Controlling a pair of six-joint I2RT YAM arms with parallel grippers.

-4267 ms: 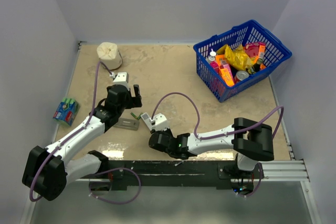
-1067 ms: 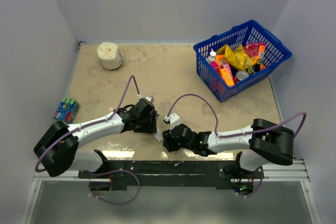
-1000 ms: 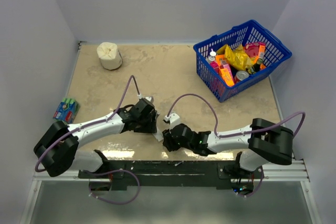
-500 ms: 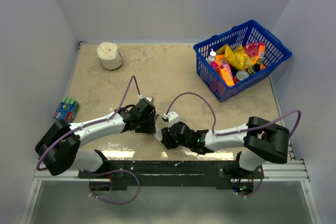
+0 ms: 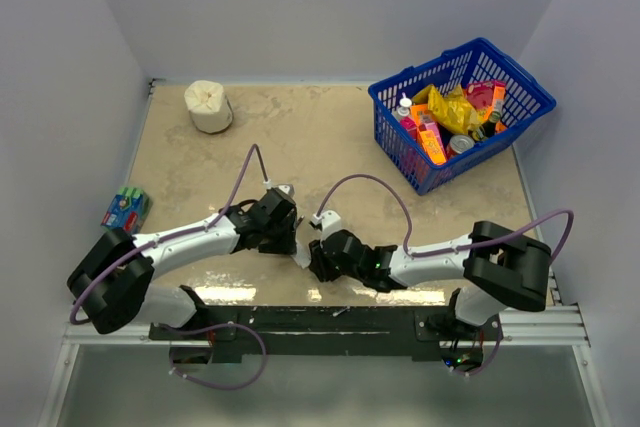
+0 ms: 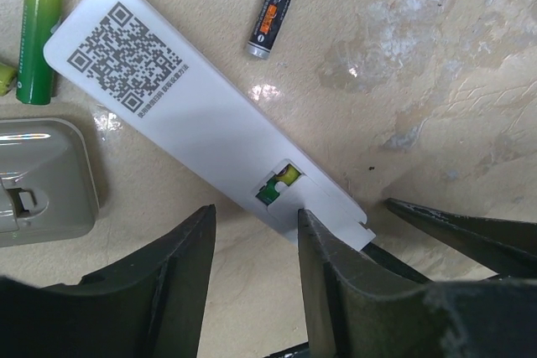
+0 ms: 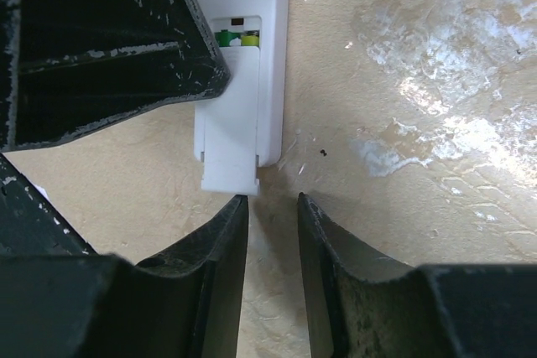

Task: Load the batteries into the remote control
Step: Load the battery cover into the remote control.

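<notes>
Right gripper [image 7: 273, 203], narrowly parted and empty, has closed in behind the remote control's [image 7: 273, 39] back cover [image 7: 231, 115]. Just ahead a battery [image 7: 235, 38] shows through the gap, so only closing seems left.

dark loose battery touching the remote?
Apart. The left wrist view shows a strip of bare table between the lower end of the dark battery and the long edge of the remote control.
</notes>
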